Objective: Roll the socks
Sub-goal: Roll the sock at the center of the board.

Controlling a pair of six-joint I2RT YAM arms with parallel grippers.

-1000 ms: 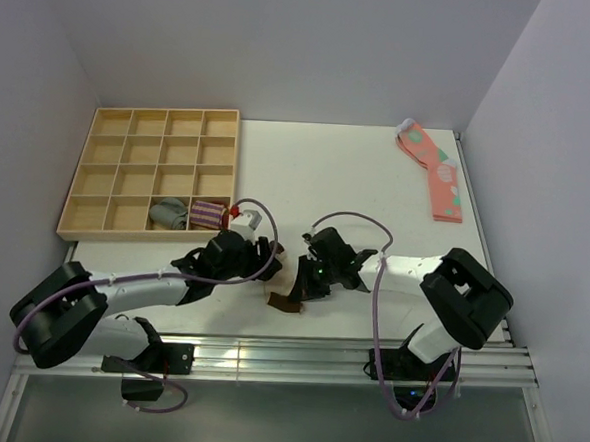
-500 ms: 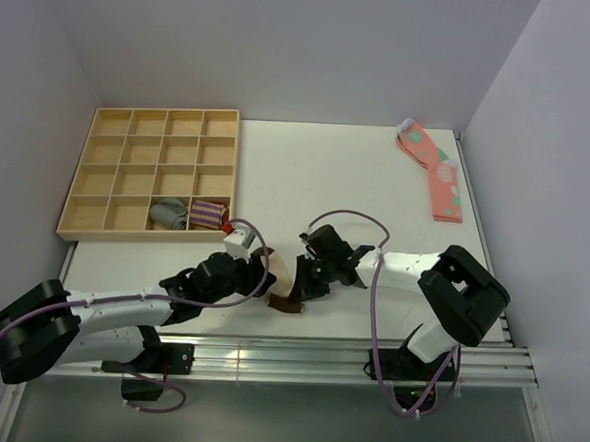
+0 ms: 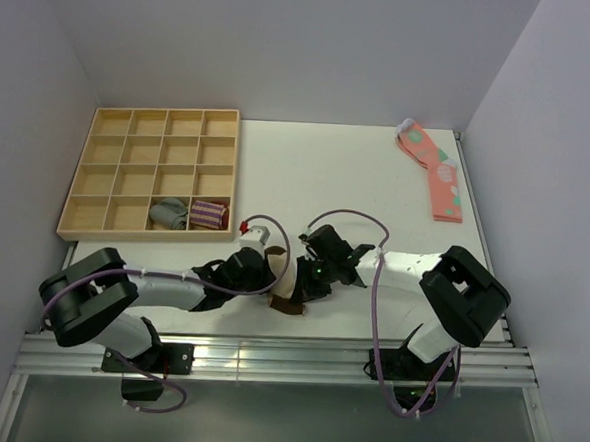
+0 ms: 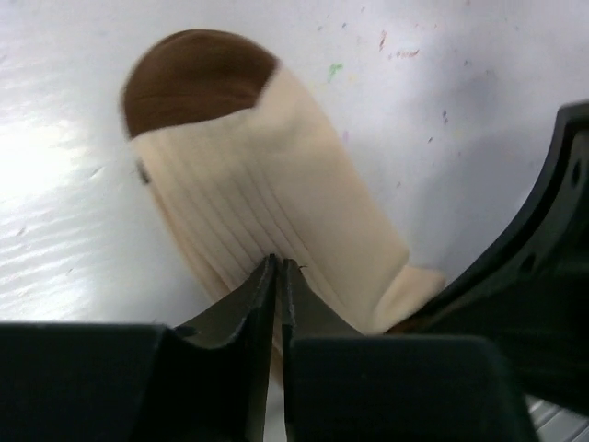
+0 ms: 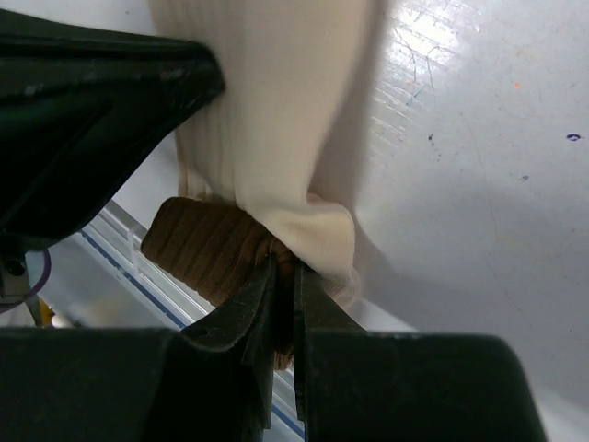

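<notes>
The socks [image 3: 284,283] lie on the table [image 3: 328,173] near its front edge, caught between the two arms. The left gripper [image 4: 279,266] has its fingers pressed together on the cream ribbed middle of the fabric. The right gripper [image 5: 282,269] pinches the doubled-over end, where cream cloth wraps over a brown band [image 5: 207,249].

This looks like the start of the roll, with one end folded and most of the length flat. In the left wrist view the long axis runs aslant from lower right to upper left, and the brown toe [image 4: 195,78] rests on the table at the far end. From above, the fabric shows between the grippers, running from back to front.

The next move probably calls for the right gripper to turn the folded end over toward the toe. The left one would hold the cloth taut or let go to clear the path.
</notes>
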